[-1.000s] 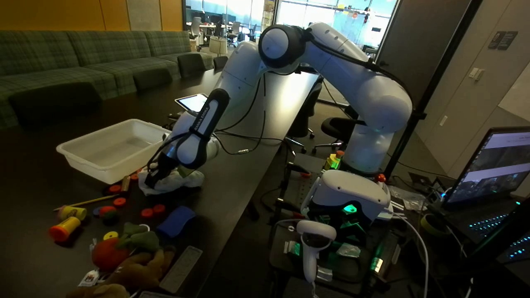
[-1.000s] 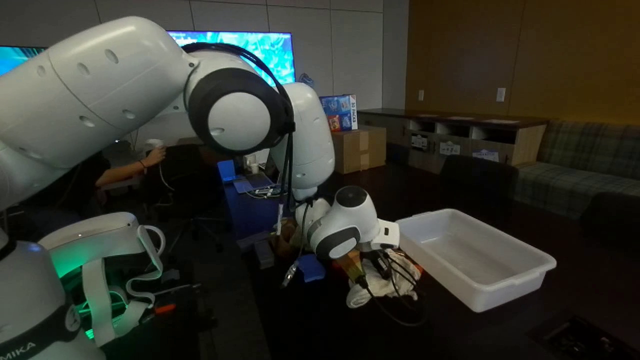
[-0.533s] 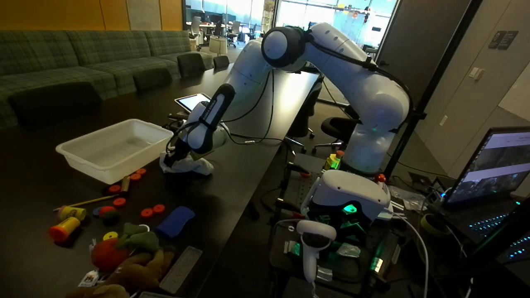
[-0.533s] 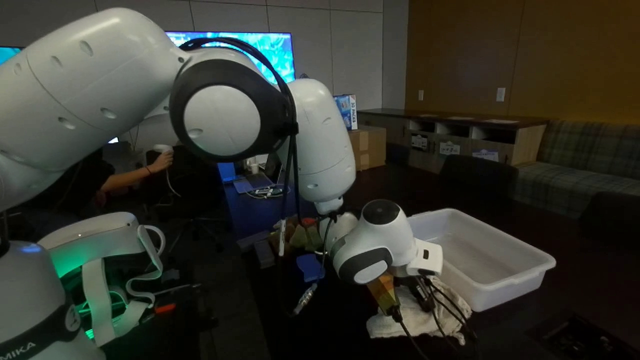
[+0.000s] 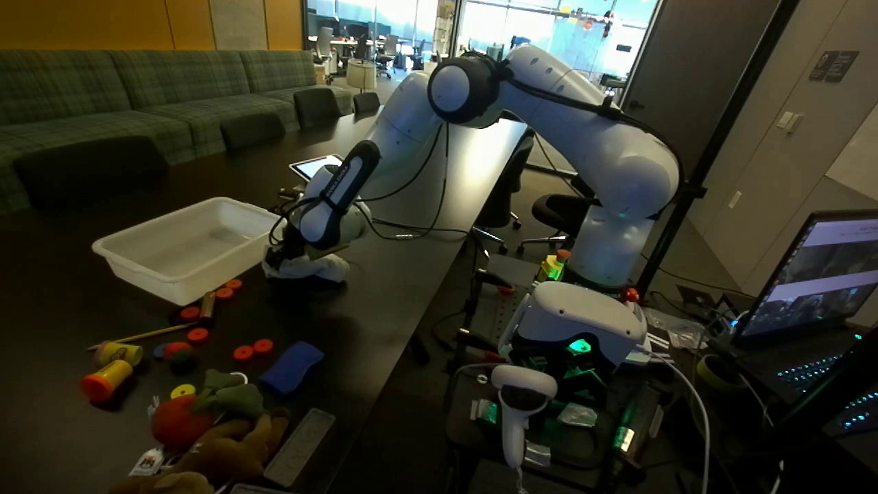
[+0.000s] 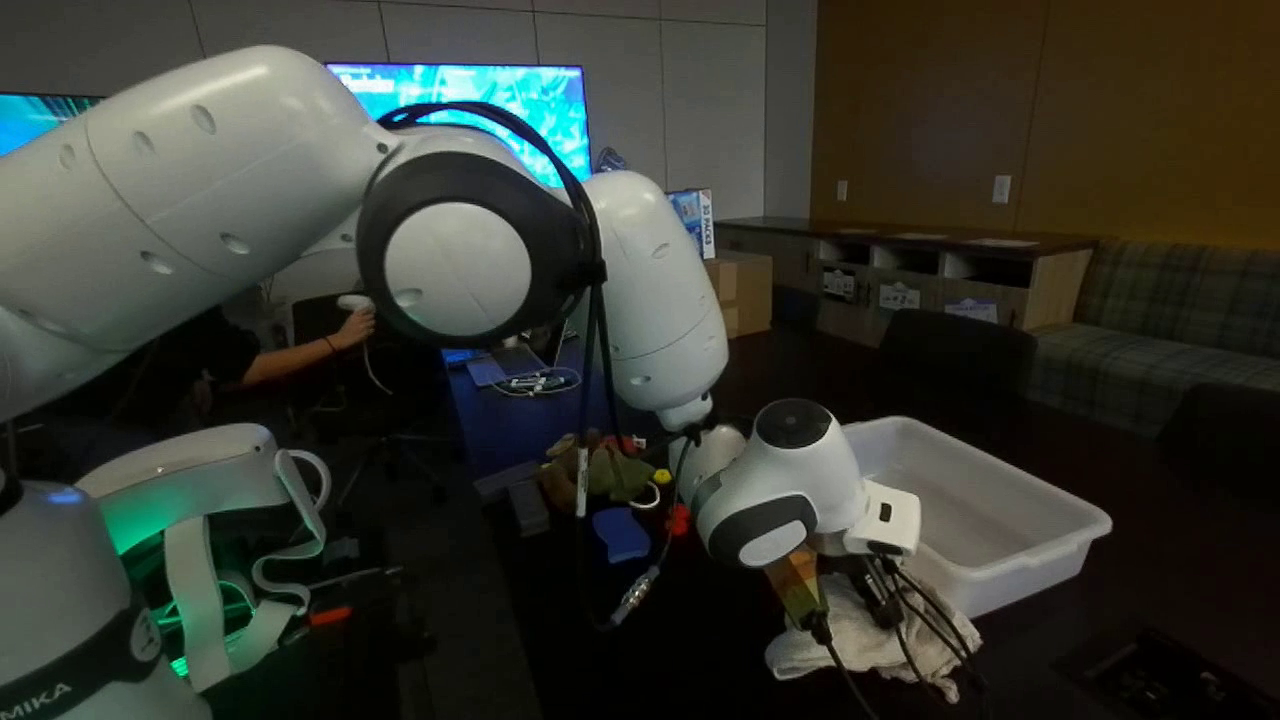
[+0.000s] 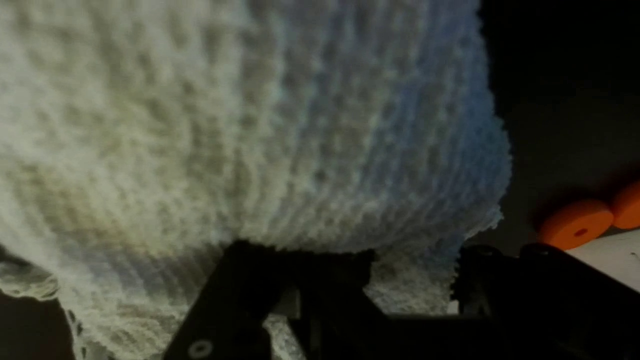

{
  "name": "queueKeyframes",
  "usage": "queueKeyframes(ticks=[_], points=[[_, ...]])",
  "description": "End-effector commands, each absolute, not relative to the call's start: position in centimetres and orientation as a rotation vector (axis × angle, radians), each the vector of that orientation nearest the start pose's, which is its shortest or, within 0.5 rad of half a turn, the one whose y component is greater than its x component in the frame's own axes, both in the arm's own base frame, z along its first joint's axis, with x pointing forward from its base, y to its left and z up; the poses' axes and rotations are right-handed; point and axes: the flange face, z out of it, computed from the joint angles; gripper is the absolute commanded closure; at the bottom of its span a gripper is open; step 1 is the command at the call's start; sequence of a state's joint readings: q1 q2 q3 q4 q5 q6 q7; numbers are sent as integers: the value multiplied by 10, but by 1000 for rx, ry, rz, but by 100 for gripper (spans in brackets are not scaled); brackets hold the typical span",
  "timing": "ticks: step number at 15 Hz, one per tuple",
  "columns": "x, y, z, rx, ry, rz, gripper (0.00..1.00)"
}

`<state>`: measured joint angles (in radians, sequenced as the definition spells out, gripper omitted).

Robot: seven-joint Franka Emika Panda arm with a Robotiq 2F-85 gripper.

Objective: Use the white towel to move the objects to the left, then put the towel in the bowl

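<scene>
Clamped onto the white towel [image 5: 315,267] with the gripper [image 5: 278,258] — pinching a bunched fold between jaws set narrow, and leaving the rest of the cloth spread loosely around them. Held low over the dark table [image 5: 384,295], just beside the white tub [image 5: 185,240] in both exterior views; cannot tell whether resting on the tabletop or touching the tub's wall. In the wrist view, getting mostly ribbed cloth, with two orange-looking discs [image 7: 577,225] at the right. In an exterior view, can see red discs [image 5: 224,293] by the near wall of the tub, and others nearer, two of them side by side. Among and left of these, can make out a brown peg [image 5: 208,305], a yellow stick [image 5: 154,333], a red-and-green toy [image 5: 180,355], a yellow pot [image 5: 118,353] and an orange-ended pot [image 5: 110,379]. Nearer still, can find a yellow disc [image 5: 183,390] beside a heap of red plush [image 5: 180,420], green plush [image 5: 233,394] and brown plush [image 5: 236,442] — with a blue sponge-like piece [image 5: 291,367] to the right and a grey slab [image 5: 300,446] just beside the brown plush. Beyond the towel, on the far side, can spot a tablet [image 5: 315,167] with a lit screen, partly hidden behind the arm [image 5: 405,120].
</scene>
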<state>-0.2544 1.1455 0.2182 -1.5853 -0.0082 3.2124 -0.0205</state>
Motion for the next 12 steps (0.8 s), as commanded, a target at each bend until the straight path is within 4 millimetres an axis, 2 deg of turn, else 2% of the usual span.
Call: queueKeyframes(ticks=[1,7,12], points=[[702,-31,12,-2887,307,-769,85],[711,6,7,-2871,308,-747,85],[703,60,11,-2839,259,-700,85]])
